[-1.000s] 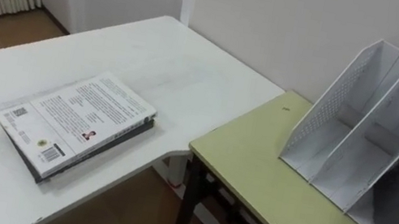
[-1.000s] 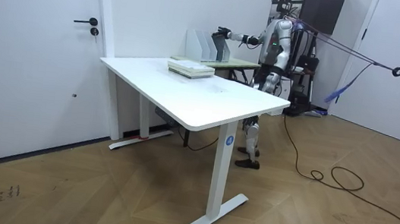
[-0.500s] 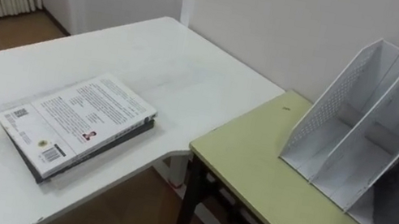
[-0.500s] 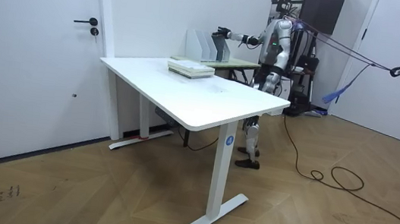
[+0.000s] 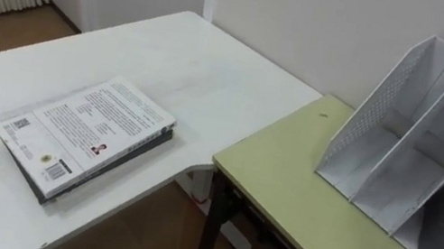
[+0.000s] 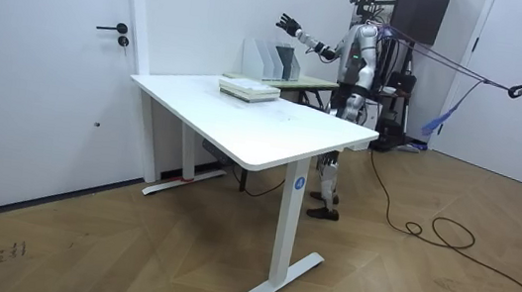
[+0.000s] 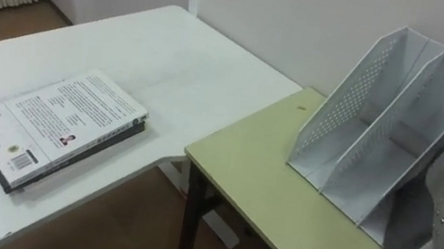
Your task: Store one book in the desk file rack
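Right robot hand (image 6: 287,20), fingers spread and empty, has risen from beside the file rack (image 5: 404,129) to above it. Stacked books lie at the white bench's (image 5: 205,67) near edge; a stored one, possibly, sits obscured.

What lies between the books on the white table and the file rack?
In the left eye view, only bare white table, a gap, then bare green desk lie between the books and the file rack.
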